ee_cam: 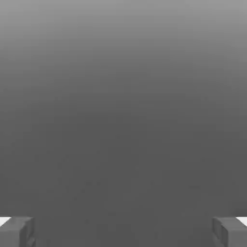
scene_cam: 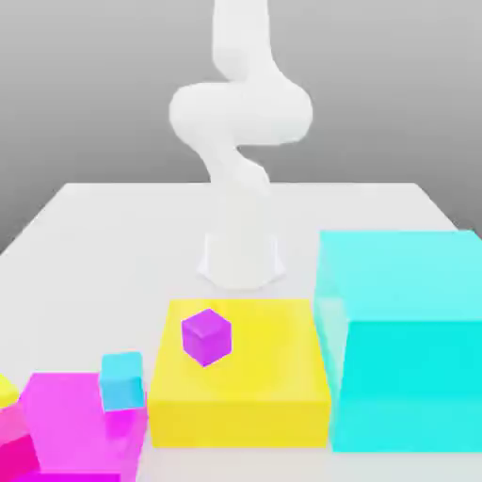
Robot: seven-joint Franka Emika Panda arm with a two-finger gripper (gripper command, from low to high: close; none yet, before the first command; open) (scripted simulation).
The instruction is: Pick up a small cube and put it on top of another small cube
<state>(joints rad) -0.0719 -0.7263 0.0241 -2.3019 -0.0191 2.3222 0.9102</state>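
- The white arm stands upright at the middle of the pale bench, its column rising from a round base and curling over near the top of the exterior view.
- The gripper appears in the hand view as two grey fingertips, one at each lower corner; the jaws stand wide apart with nothing between them. Beyond them lies only a plain grey surface.
- A large flat yellow block sits on the bench in front of the arm's base.
- A small purple cube rests on top of the yellow block, toward the exterior view's left of that top face, turned slightly askew.
- A large cyan block, taller than the yellow one, stands just beside it on the exterior view's right; the two appear to touch or nearly so.
- A magenta block lies at the exterior view's left, just beside the yellow block.
- A small cyan cube sits on the magenta block, near its edge toward the yellow block.
- The small yellow cube shows as a sliver at the exterior view's left edge, by the far corner of the magenta block; whether it rests on that block or on the bench cannot be told.
- The small yellow cube lies well apart from the arm.
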